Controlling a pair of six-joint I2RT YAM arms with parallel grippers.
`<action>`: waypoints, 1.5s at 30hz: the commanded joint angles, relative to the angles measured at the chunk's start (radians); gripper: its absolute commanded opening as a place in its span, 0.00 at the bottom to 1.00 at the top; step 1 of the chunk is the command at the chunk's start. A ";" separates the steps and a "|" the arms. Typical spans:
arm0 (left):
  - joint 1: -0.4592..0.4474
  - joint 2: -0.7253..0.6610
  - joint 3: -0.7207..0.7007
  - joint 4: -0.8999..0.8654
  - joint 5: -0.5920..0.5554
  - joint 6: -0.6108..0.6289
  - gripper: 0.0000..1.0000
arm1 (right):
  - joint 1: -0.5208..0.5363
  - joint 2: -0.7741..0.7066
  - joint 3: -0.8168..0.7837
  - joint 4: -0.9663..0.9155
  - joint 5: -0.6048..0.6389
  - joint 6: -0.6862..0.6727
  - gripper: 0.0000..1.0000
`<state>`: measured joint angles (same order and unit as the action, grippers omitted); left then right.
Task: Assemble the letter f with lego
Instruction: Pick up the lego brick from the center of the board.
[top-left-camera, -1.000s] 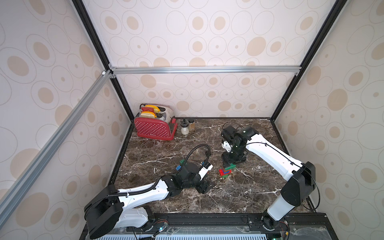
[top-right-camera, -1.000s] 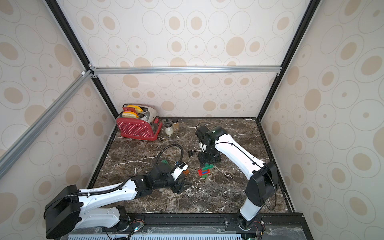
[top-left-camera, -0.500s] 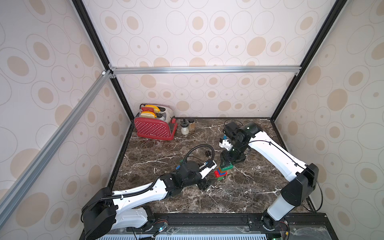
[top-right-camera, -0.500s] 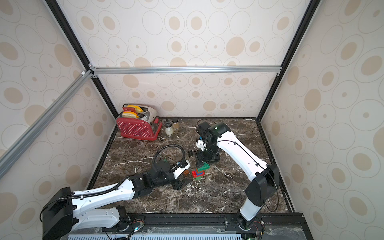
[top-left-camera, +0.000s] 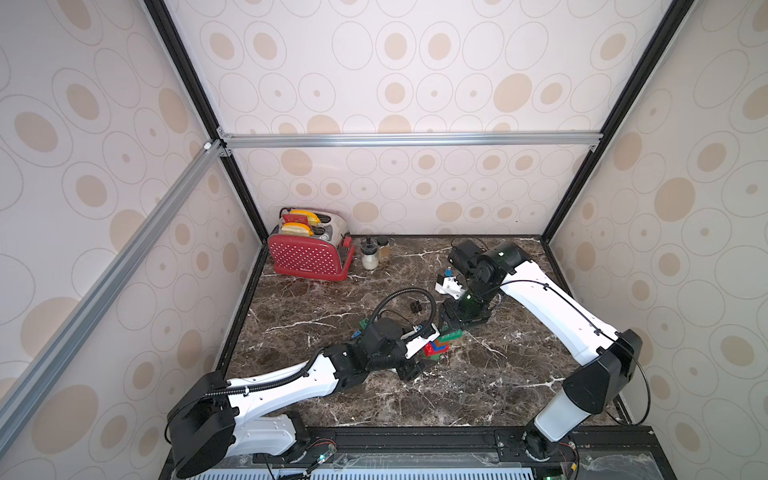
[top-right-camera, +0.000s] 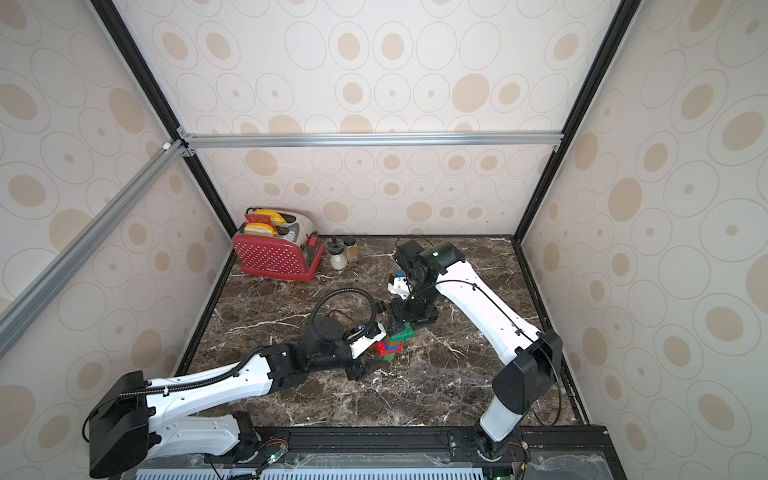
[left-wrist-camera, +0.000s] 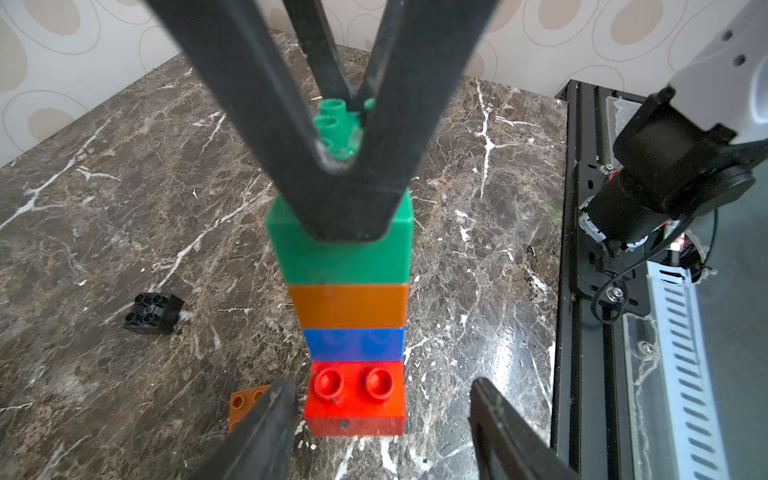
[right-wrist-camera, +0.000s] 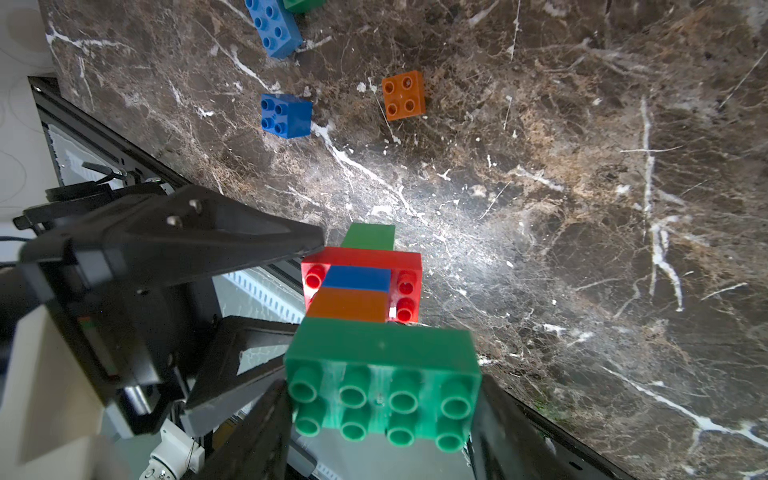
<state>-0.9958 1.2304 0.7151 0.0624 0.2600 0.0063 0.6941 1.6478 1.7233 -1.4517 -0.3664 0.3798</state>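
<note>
A lego stack (top-left-camera: 437, 345) (top-right-camera: 390, 345) is held up in the air over mid-table: a green oblong brick (right-wrist-camera: 382, 374) (left-wrist-camera: 340, 249) on top, then orange, blue, a red brick (left-wrist-camera: 353, 411) and a green one below. My right gripper (right-wrist-camera: 382, 399) (top-left-camera: 451, 328) comes down from above and is shut on the top green brick. My left gripper (left-wrist-camera: 382, 386) (top-right-camera: 380, 354) reaches in low from the left. Its jaws straddle the red brick, open, with a gap on one side.
Loose lego lie around: a black brick (left-wrist-camera: 151, 313) (top-left-camera: 415, 307), an orange square (right-wrist-camera: 404, 95), a blue square (right-wrist-camera: 286, 116) and a blue oblong (right-wrist-camera: 274, 27). A red dotted toaster (top-left-camera: 309, 253) and two small jars (top-left-camera: 369, 257) stand at the back left.
The right gripper has carried the stack a little to the left. The left gripper has come up to the stack's lower part, and its jaws have narrowed.
</note>
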 joint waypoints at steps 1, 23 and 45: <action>-0.009 0.006 0.049 -0.016 0.011 0.017 0.65 | -0.005 -0.019 0.021 -0.030 -0.019 -0.014 0.60; 0.016 -0.022 0.019 -0.007 -0.014 -0.017 0.43 | -0.005 -0.033 -0.015 -0.012 -0.037 -0.010 0.60; 0.029 -0.022 0.014 -0.024 0.011 -0.023 0.32 | -0.005 -0.017 -0.010 -0.013 -0.045 -0.022 0.60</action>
<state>-0.9768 1.2213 0.7200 0.0620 0.2554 -0.0086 0.6941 1.6440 1.7134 -1.4517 -0.3923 0.3759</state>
